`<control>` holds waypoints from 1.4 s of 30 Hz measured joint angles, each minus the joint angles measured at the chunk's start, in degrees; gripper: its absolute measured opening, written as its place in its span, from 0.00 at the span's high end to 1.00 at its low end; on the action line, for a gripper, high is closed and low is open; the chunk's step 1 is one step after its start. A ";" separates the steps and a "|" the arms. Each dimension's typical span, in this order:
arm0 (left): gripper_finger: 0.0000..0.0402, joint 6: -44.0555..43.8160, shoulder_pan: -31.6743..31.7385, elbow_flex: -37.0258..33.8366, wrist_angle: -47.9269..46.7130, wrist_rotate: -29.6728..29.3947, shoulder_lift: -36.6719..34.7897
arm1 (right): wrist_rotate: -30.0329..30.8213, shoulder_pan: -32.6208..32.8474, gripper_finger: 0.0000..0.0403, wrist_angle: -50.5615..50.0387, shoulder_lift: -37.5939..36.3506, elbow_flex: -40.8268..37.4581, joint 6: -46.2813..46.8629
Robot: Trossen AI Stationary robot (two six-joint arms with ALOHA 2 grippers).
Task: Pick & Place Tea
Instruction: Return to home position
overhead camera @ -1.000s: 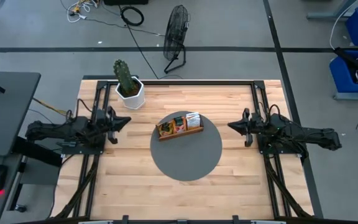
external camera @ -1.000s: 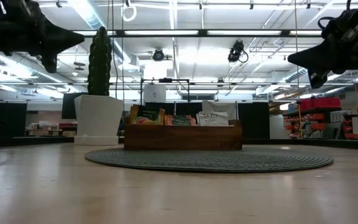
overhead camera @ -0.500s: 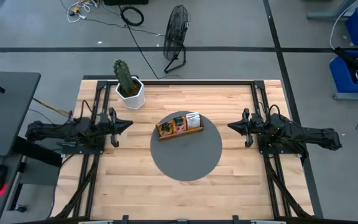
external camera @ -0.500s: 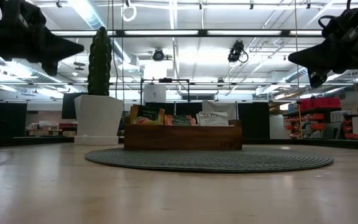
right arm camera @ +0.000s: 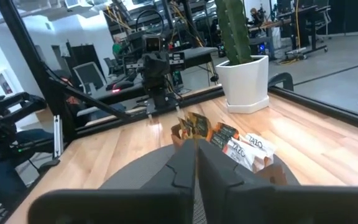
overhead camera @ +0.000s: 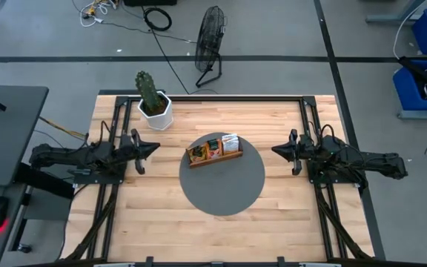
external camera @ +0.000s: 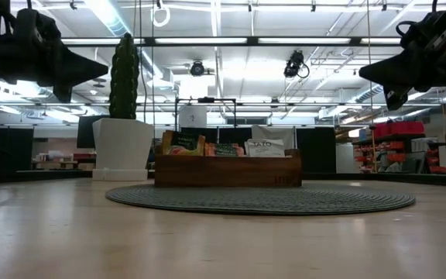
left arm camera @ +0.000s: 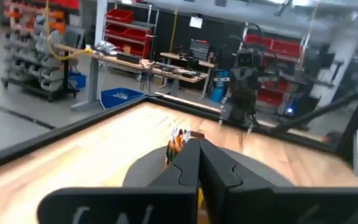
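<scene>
Left hand (overhead camera: 156, 147) edged toward mat (overhead camera: 221, 191).

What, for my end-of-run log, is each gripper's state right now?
Left gripper: shut, empty.
Right gripper: shut, empty.

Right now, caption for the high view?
Left gripper and right gripper shut at the table sides; tea bags in the wooden tray on the grey mat.

Only thing I can actually read is "TAZO" on the white tea sachets (right arm camera: 252, 148) at one end of the wooden tray (external camera: 227, 171); the low view shows the same word; any other print is too small to read
</scene>
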 joint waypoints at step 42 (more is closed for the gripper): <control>0.94 -5.04 0.02 -0.12 2.10 1.09 0.02 | 0.02 0.00 0.89 0.00 0.00 0.05 -0.12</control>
